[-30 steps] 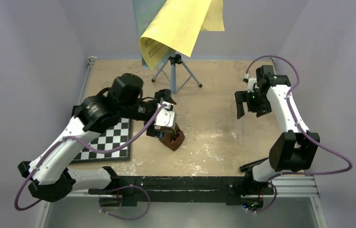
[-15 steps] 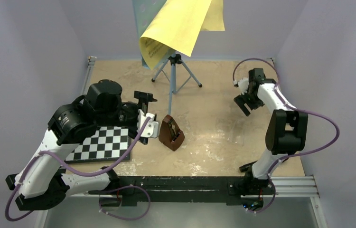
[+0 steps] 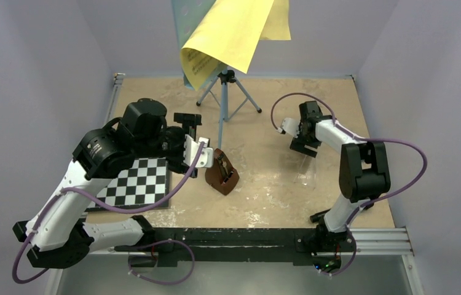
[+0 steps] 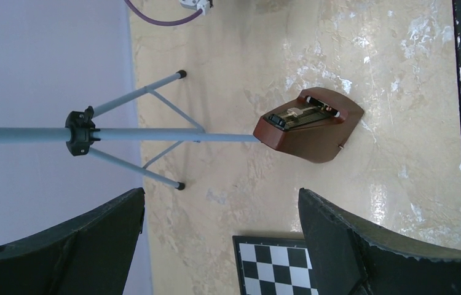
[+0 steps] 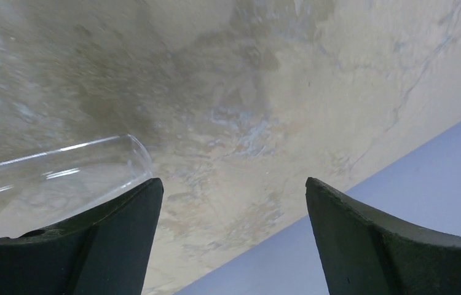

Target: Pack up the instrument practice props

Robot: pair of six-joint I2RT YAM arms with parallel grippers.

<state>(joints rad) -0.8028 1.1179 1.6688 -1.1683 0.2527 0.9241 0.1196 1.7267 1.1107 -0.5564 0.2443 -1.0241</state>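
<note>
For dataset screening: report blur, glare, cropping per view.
Top external: sharp, yellow stave-printed sheets cropped at top. Left wrist: crisp on the brown pyramid-shaped metronome. Right wrist: beige tabletop smeared at left, bright streaks on a clear rounded container.

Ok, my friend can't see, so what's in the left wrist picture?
A small brown metronome sits on a beige table, in front of the left gripper's open black fingers. A thin grey tripod stands beyond it, and a chessboard corner peeks in between the fingers.
</note>
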